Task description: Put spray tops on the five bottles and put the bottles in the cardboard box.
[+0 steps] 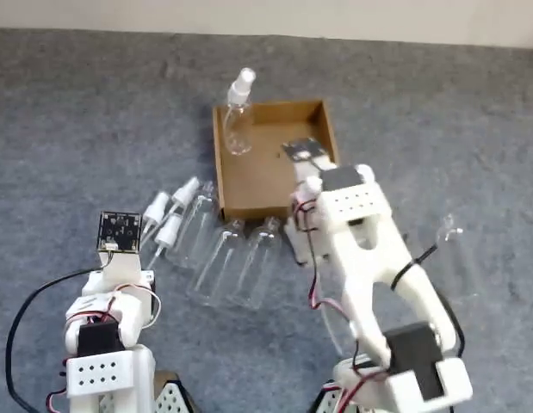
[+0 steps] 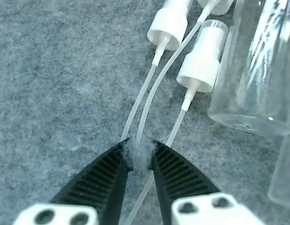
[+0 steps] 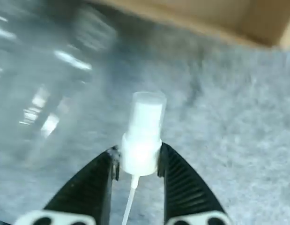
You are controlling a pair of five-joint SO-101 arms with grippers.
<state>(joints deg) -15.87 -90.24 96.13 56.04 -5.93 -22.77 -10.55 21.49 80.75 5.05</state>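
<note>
Plastic tops [image 1: 170, 219]: light, hard-shelled and likely slick. Three lie loose on the grey desk [image 1: 77, 129], just beside the bare bottles [image 1: 227, 258].
Tubes [image 2: 145, 103]: thin, soft and whippy. They will bend instead of carrying the head, so I judge them a poor hold. The ribbed collar under the nozzle is the better place.
Left claw [image 2: 139, 154]: down on the desk and almost clenched. Its tips seem to pinch two tubes at their far ends, well apart from the white heads. A third tube runs under one finger.
Left-side risk: lifting by the tubes may let the heads swing or slip free.
Right claw [image 3: 139, 157]: clenched on a held top [image 3: 144, 124], with the fingers squeezing the collar from both sides. The nozzle points away from the claw and the tube hangs back between the fingers.
Held top's place: above the desk, near the box [image 3: 205, 14] wall, with a blurred bottle [image 3: 51, 70] just beside it.
Bottles: clear, thin-walled, light and round, so they are apt to roll and to slide in a grip. I would take hold across the body near the shoulder. Three lie side by side against the box's near corner.
Capped bottle [image 1: 238, 116]: leans at the box's [image 1: 266, 176] far corner with its top already on.
Next need: the tube must be threaded into a narrow neck, which calls for a steady bottle.
</note>
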